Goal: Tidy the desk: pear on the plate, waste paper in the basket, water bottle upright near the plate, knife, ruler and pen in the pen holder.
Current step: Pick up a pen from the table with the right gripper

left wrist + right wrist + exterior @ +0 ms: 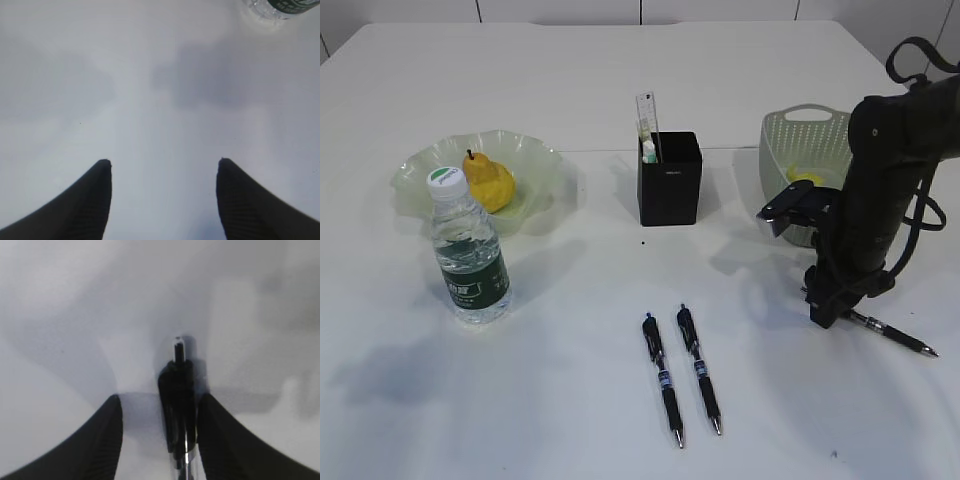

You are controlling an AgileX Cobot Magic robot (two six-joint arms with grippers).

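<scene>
A plain white tabletop is being seen. A yellow pear is being shown on a translucent pale-green plate; a dark green label is being worn by the clear water bottle; the pen holder is being shown black, the perforated basket sage-green.

The yellow pear sits in the pale-green ruffled plate. Just in front of the plate, the capped water bottle stands upright. Right of the plate, the black pen holder holds the clear ruler; farther right stands the sage-green basket.
</scene>
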